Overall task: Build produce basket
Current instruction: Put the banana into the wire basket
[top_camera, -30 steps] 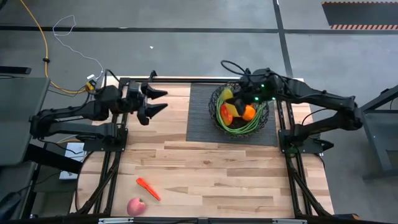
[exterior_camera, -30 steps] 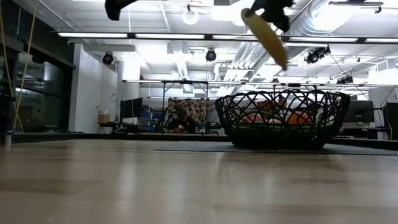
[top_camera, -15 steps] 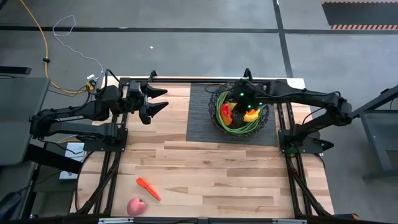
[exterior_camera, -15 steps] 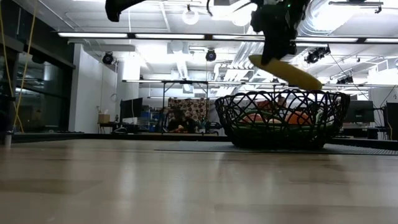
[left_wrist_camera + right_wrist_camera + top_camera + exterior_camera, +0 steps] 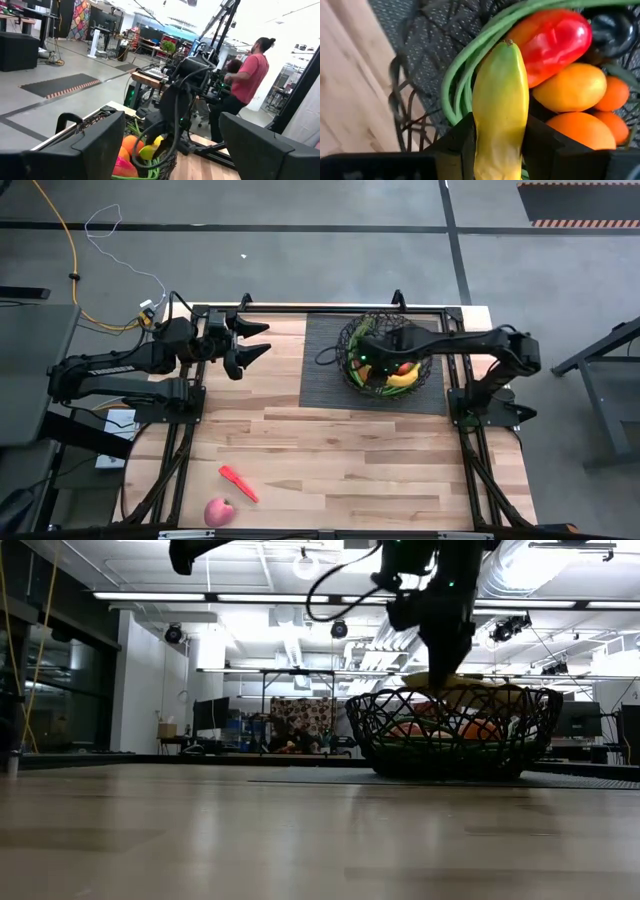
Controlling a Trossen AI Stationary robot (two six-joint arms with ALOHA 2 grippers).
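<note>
My right arm reaches across over the basket (image 5: 388, 363), wrist turned down. Right gripper (image 5: 500, 145) is clamped on the banana (image 5: 500, 105), at the rim of the basket. The wrist view shows beans (image 5: 465, 75), pepper (image 5: 555, 42) and oranges (image 5: 575, 87) under it; from the low view the banana seems to sit at rim height. Left gripper (image 5: 255, 340) hovers spread wide, empty. Carrot (image 5: 238, 483) and apple (image 5: 219, 512) lie at the near edge of the table (image 5: 330, 450).

Basket (image 5: 165, 162) beyond open left gripper (image 5: 175, 145)
</note>
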